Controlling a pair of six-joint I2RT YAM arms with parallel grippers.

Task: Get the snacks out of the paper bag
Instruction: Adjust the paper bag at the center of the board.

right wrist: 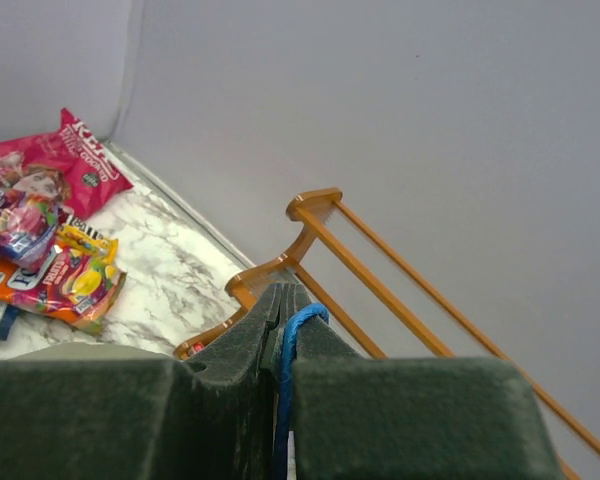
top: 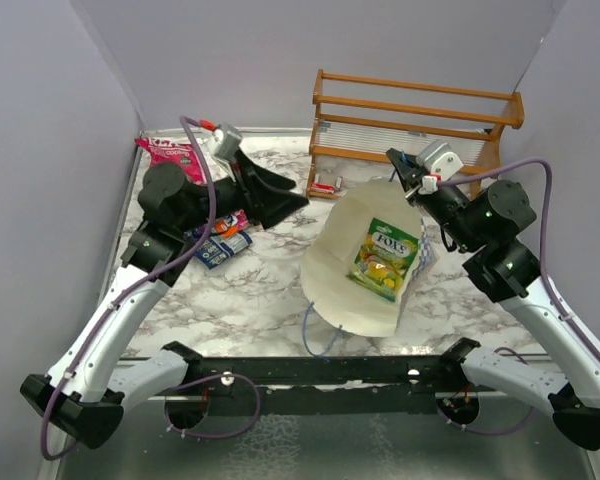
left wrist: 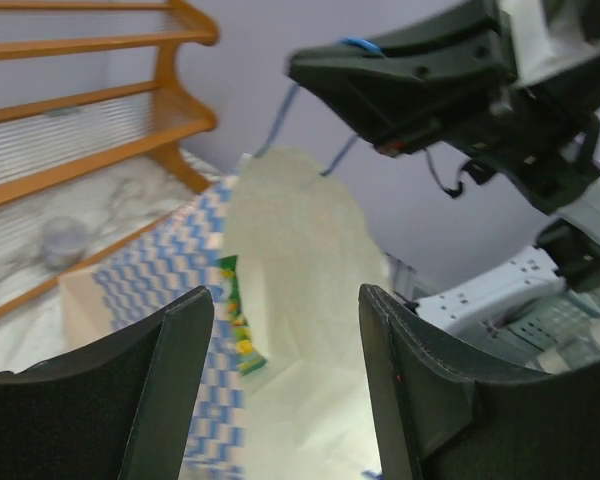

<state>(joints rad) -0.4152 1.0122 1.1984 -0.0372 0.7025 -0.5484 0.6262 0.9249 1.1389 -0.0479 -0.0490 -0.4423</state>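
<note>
The paper bag [top: 345, 275] lies tilted open in the middle of the table, cream inside facing up. A green-yellow snack packet [top: 385, 260] rests inside it. My right gripper [top: 400, 165] is shut on the bag's blue cord handle [right wrist: 286, 345] and holds the rim up. To the bag's left, my left gripper [top: 298, 200] is open and empty, pointing at its mouth. The left wrist view looks between its fingers [left wrist: 175, 380] at the cream inside [left wrist: 300, 250], the checkered outer side [left wrist: 160, 280] and the green packet [left wrist: 236, 320]. A pink-red snack bag [top: 173, 155] and other packets [top: 222, 240] lie on the table at the left.
A wooden rack [top: 410, 125] stands at the back, just behind the bag and my right gripper. The pile of packets [right wrist: 40, 265] and pink bag [right wrist: 60, 170] lie near the left wall. A second blue handle [top: 320, 335] hangs at the bag's near edge.
</note>
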